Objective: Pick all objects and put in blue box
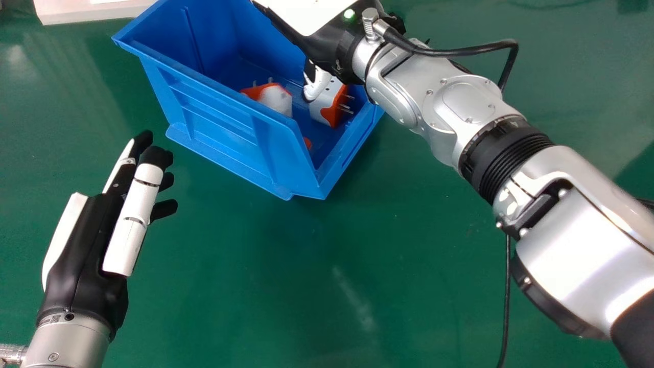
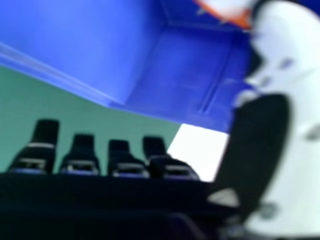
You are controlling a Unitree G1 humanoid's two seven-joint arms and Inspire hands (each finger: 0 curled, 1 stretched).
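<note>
My right hand (image 1: 317, 85) is at the right part of the blue box (image 1: 219, 115), its thumb pointing down inside. Beside the thumb, a white and orange plug adapter (image 1: 324, 107) lies in the box with its prongs to the right. Another adapter (image 1: 278, 99) rests left of it, and a small orange piece (image 1: 307, 143) shows behind the near wall. In the right hand view, my open right hand (image 2: 300, 150) has straight fingers; past the thumb are the box (image 2: 195, 65) and part of an adapter (image 2: 227, 10). My left hand (image 1: 133, 220) is open, left of the box.
The box stands on a green table (image 1: 306, 281). A pale object (image 1: 92, 11) lies at the far left edge. A black cable (image 1: 506, 301) hangs beside the right arm, which crosses the table's right side. In the right hand view a white patch (image 2: 200, 150) shows beyond the fingers.
</note>
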